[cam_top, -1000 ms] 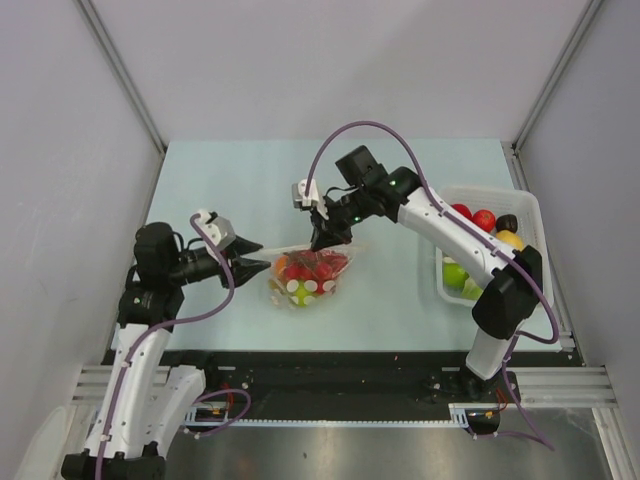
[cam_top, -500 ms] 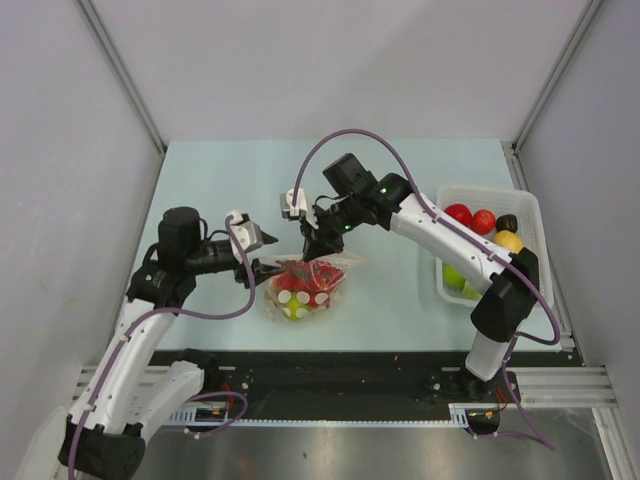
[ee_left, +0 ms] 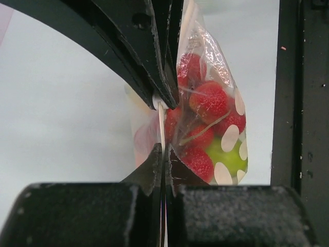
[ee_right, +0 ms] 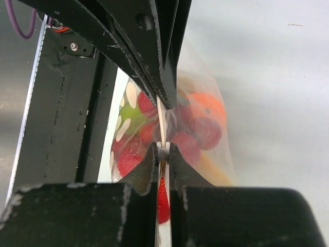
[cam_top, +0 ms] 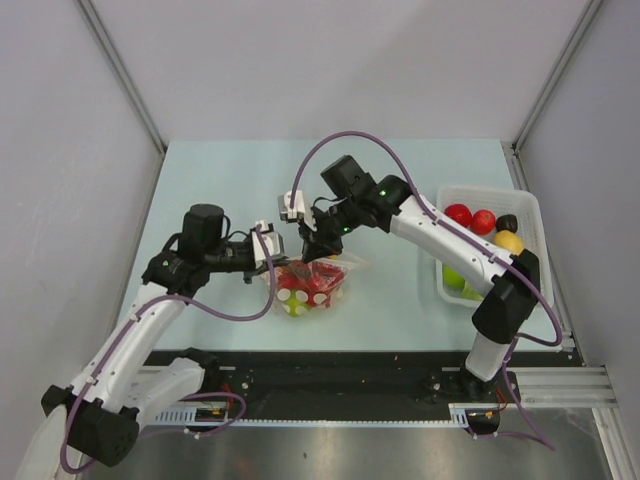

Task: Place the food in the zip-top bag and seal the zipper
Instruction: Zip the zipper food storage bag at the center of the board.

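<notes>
The left claw (ee_left: 163,126) is pinched tight on the zipper (ee_left: 160,117), its two black fingers meeting edge to edge on the thin whitish strip. The right claw (ee_right: 163,128) is also clamped on that strip, a little further along the mouth, so both claws hold the zip-top bag (cam_top: 312,282) by its top edge near the middle of the desk (cam_top: 220,180).

The bag hangs below the two claws as a clear, crinkled, glossy pouch printed with pale oval dots. Inside sits the food (ee_left: 208,100): bumpy, matte red berry-like pieces, a smooth green apple (ee_left: 227,158) and a rounded orange (ee_right: 208,105), packed close together.

Judging by this, loading is largely done and sealing is the step in hand. Whether the strip is pressed shut along its whole width cannot be told, so running the pinch along it is probably what remains. More toy pieces, red, yellow and green, lie in the white slotted basket (cam_top: 532,205), well apart on the right.
</notes>
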Action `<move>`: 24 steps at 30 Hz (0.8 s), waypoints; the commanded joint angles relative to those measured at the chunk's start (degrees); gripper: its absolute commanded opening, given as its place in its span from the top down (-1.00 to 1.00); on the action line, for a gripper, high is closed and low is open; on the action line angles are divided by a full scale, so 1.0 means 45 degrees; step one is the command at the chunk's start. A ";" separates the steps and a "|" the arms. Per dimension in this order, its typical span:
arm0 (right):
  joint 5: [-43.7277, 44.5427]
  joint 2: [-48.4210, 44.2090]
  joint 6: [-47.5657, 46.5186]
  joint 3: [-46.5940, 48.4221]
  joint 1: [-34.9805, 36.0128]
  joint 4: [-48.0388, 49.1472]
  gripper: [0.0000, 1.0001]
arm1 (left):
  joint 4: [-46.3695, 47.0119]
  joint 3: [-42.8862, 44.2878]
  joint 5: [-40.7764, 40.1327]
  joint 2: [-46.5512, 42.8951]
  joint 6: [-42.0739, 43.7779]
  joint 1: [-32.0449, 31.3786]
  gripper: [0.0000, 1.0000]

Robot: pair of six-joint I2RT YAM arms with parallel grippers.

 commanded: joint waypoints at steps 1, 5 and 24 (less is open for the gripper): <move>0.0231 -0.1217 -0.0239 -0.0054 -0.0088 0.0067 1.00 | -0.0063 -0.0061 -0.0572 -0.0665 0.0201 -0.0062 1.00; 0.0739 -0.1665 -0.0532 -0.0775 -0.0576 -0.0578 1.00 | -0.0181 -0.0491 -0.1002 -0.1329 -0.0034 0.0153 1.00; 0.1716 -0.4205 -0.1880 -0.3590 -0.3701 -0.2649 1.00 | -0.0201 -0.1020 -0.1432 -0.2444 -0.0249 0.0544 1.00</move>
